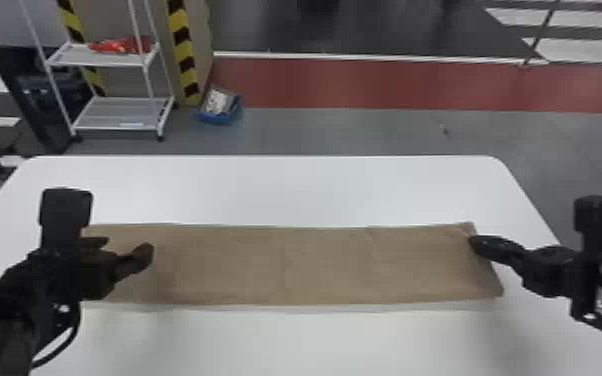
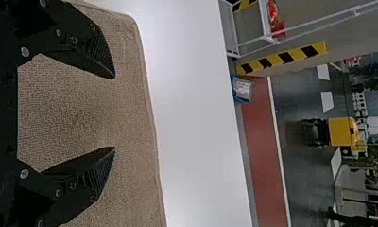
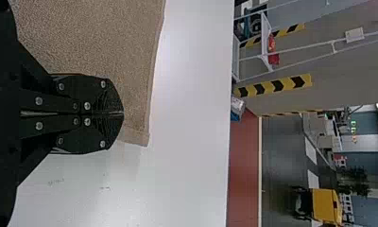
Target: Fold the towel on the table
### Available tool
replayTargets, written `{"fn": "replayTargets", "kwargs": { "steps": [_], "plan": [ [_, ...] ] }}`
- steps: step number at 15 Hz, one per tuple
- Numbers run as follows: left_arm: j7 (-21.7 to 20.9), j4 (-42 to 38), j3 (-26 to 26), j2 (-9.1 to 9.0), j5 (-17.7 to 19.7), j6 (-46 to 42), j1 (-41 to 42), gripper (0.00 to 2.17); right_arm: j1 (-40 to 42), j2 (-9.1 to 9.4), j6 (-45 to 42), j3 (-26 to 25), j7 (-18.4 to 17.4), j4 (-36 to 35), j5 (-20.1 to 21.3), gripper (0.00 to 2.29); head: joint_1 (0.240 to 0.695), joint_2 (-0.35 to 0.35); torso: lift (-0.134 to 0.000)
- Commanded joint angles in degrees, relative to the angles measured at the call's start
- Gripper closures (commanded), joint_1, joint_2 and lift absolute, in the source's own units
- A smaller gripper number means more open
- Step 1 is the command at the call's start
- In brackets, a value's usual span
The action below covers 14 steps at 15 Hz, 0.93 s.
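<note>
- Right pincer (image 3: 123, 113): fingers together over the towel's (image 1: 285, 265) end; I cannot tell whether cloth is caught. Best confirm a firm pinch before lifting.
- Left pincer (image 2: 115, 112): fingers spread above the other end; likely needs lowering before closing.
- Between the pincers: the towel's long flat strip; fold low and slowly, edges matched.
- Beyond both pincers: white table (image 1: 265, 190).
</note>
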Motion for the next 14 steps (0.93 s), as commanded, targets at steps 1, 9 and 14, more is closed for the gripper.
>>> {"fn": "replayTargets", "kwargs": {
  "steps": [1, 9, 14],
  "plan": [
    [-0.4, -2.8, 3.5, -0.24, 3.1, -0.7, 2.1, 0.07, 0.8, 0.35, -2.0, -0.2, -1.0, 0.2, -0.7, 0.68, 0.695, -0.036, -0.124],
    [0.2, -9.3, 11.3, -2.88, 8.0, -9.0, 10.5, 0.07, 5.9, 1.05, -12.0, -13.8, 1.4, 0.5, -17.8, 0.05, 0.695, -0.059, -0.124],
    [2.1, -8.6, 9.3, -3.58, 8.0, -14.1, 11.1, 0.08, 6.3, 4.21, -15.6, -13.9, 0.8, -0.8, -16.5, 0.07, 0.695, -0.088, -0.124]
  ]
}}
